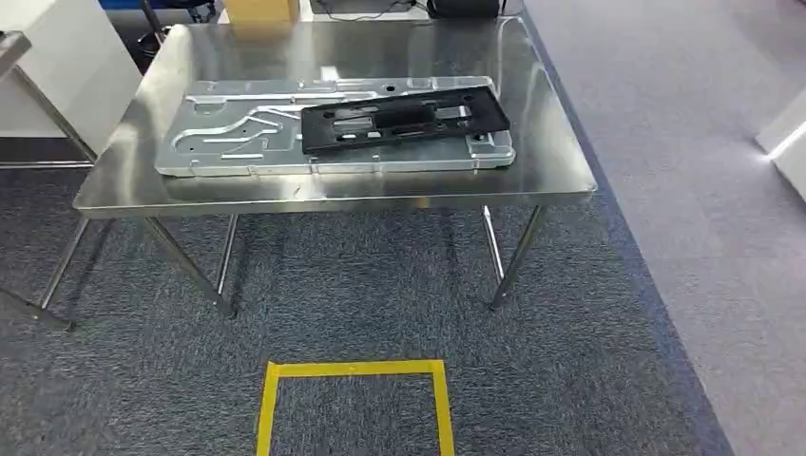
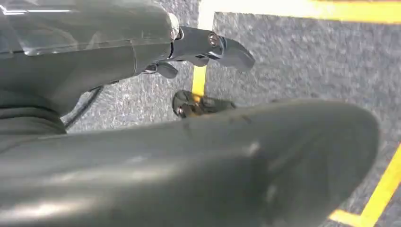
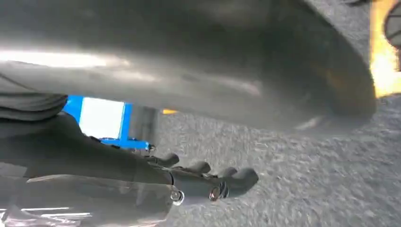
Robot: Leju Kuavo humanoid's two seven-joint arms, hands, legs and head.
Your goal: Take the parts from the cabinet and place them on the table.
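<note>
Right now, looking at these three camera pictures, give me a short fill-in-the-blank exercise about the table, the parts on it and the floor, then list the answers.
1. The black perforated plastic panel lies on top of the large ____ stamped metal plate.
2. Both parts rest on the shiny stainless steel ____.
3. On the blue-grey carpet in front, a square outline is marked in ____ tape.
4. The left hand holds ____.

Answers: silver; table; yellow; nothing
</note>
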